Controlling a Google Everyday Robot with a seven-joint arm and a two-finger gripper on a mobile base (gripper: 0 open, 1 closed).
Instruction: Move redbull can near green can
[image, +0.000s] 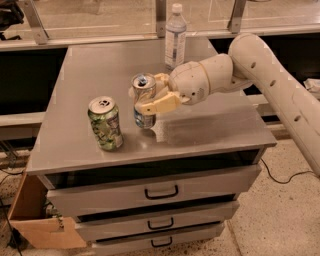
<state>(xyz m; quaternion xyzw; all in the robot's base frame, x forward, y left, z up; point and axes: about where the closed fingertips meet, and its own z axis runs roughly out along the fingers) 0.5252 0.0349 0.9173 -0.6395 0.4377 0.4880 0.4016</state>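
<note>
1. Steel drawer cabinet (210, 127) — its top carries everything.
2. Gripper (150, 94), mid-top, fingers clamped around the redbull can (142, 89).
3. Water bottle (175, 37) stands at the back.
4. Green can (105, 124) — upright, front-left.
5. Redbull can: upright, just right of the green can, not touching.

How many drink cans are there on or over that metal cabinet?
2. The green can stands at the front left; the redbull can is just right of it, clamped in the gripper near the middle. None seems hidden.
</note>
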